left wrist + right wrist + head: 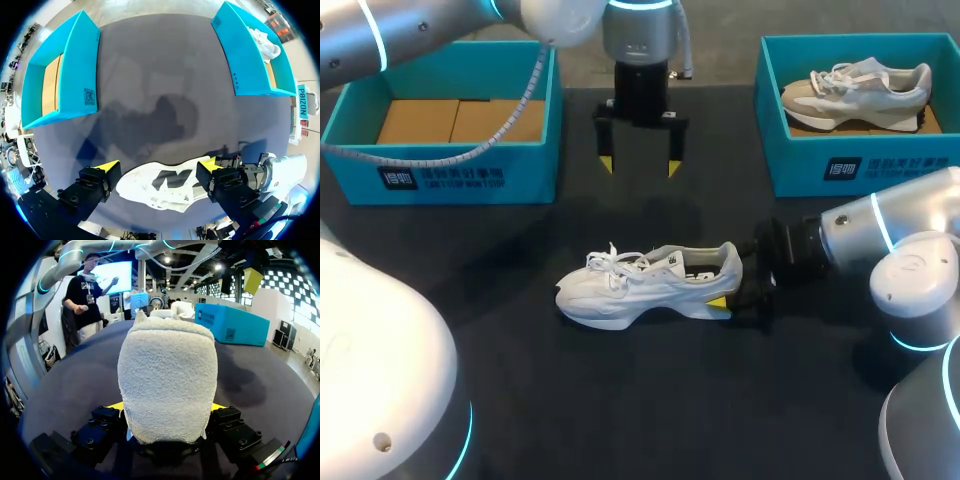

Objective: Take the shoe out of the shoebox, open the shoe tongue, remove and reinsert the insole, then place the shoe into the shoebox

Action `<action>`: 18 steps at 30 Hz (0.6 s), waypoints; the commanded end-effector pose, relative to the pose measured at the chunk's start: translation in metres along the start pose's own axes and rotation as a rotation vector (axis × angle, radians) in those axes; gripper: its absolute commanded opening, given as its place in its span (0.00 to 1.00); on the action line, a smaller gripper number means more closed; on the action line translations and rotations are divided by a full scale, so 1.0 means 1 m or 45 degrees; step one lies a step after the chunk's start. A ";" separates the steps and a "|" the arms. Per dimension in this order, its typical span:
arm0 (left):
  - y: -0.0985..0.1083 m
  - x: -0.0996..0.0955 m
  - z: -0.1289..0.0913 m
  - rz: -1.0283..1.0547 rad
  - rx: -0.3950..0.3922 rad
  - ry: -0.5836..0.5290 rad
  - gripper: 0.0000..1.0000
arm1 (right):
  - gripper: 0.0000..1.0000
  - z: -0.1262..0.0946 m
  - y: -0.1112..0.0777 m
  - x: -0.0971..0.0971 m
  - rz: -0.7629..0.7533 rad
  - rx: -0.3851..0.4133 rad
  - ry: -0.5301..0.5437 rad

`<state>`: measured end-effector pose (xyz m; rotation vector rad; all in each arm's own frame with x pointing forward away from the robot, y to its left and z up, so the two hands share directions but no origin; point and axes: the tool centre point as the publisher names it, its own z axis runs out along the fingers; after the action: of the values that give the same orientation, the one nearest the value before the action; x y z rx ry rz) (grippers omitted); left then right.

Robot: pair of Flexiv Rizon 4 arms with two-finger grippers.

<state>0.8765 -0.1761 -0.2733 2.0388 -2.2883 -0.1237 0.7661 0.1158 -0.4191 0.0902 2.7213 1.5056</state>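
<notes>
Right gripper (728,288) clamps the white shoe (640,285) by its heel on the dark table (620,400). Left gripper (640,165) hangs beyond it, fingers spread wide, holding nothing.

Dark, perhaps felt-covered table (650,400), soft shadows

Even overhead lighting is recorded. A soft, broad shadow (160,120) is cast on the dark matte worktop (620,400). Mild glare is noted on the glossy silver-white right arm (910,225). The white lace-up shoe (640,285) is brightly lit.
</notes>
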 end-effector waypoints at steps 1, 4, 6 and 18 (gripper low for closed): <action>0.000 0.000 -0.001 0.001 -0.002 0.000 1.00 | 0.00 0.005 -0.001 -0.003 0.002 0.009 0.000; 0.000 0.000 -0.001 0.001 -0.002 0.000 1.00 | 0.00 0.005 -0.001 -0.003 0.002 0.009 0.000; 0.000 0.000 -0.001 0.001 -0.002 0.000 1.00 | 0.00 0.005 -0.001 -0.003 0.002 0.009 0.000; 0.041 0.021 -0.003 0.051 0.038 -0.023 1.00 | 0.00 0.005 -0.001 -0.003 0.002 0.009 0.000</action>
<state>0.8452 -0.1915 -0.2669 1.9994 -2.3426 -0.1253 0.7661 0.1158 -0.4191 0.0902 2.7213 1.5056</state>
